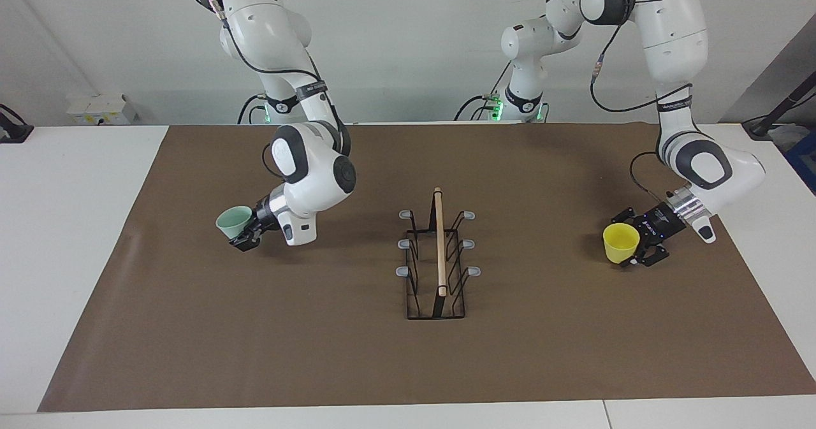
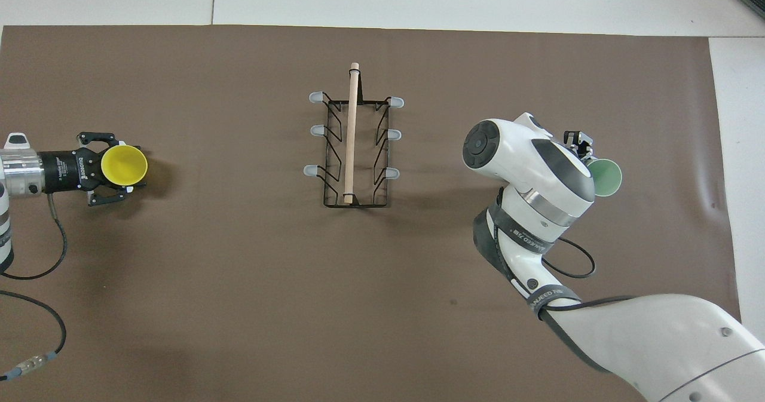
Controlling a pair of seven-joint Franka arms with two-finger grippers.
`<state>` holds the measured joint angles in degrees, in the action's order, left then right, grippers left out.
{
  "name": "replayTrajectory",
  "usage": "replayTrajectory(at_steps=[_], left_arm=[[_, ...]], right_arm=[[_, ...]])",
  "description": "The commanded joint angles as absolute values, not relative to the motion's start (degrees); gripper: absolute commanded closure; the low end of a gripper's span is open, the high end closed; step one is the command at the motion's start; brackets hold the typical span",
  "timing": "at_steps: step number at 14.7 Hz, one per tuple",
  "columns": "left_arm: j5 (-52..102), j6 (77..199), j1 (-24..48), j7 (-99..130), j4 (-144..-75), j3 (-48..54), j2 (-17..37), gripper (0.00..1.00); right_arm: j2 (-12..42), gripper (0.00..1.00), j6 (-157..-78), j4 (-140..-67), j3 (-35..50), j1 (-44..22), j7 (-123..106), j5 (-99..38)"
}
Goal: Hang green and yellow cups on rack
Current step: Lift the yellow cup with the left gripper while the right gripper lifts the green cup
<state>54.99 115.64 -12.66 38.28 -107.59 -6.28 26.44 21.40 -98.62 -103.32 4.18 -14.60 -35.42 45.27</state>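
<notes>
The black wire rack (image 1: 440, 244) (image 2: 351, 139), with a wooden rod on top and grey-tipped prongs, stands mid-mat with nothing on its prongs. My right gripper (image 1: 243, 234) is shut on the pale green cup (image 1: 233, 220) (image 2: 605, 177), which hangs mouth-up and tilted above the mat toward the right arm's end. In the overhead view the right wrist hides most of that gripper. Toward the left arm's end, my left gripper (image 1: 632, 254) (image 2: 112, 168) is closing on the yellow cup (image 1: 620, 243) (image 2: 125, 164), mouth-up just over the mat.
A brown mat (image 1: 319, 352) covers most of the white table (image 1: 64, 257). A loose cable (image 2: 36, 270) trails from the left arm near the robots' edge. A small white box (image 1: 99, 107) sits at the right arm's end.
</notes>
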Motion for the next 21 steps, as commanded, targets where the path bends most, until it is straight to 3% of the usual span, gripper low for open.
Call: replayTrajectory(at_steps=[1,4,13,17,21], left_arm=[[55.99,116.19,-10.72,34.98,-109.96,-7.21,23.64,1.00],[54.15,116.19,-9.06,35.59,-107.50,-7.56,22.15,1.00],[23.25,116.72,0.86,42.98,-103.98,-7.47,12.40,1.00],[11.72,116.02,7.28,46.57,-103.62,-7.47,8.36,1.00],[-0.58,116.89,14.83,54.75,-103.45,-7.38,6.51,1.00]], right_arm=[[17.77,1.00,-98.17,-101.61,4.92,-13.01,-36.99,36.16],[13.72,1.00,-101.32,-101.34,4.83,-11.35,-38.67,28.06],[7.74,1.00,-116.26,-103.27,4.75,-7.47,-39.90,-9.18],[5.11,1.00,-127.07,-108.44,4.83,-8.00,-42.88,-26.41],[2.03,1.00,-131.91,-114.07,4.75,-7.65,-57.36,-48.10]])
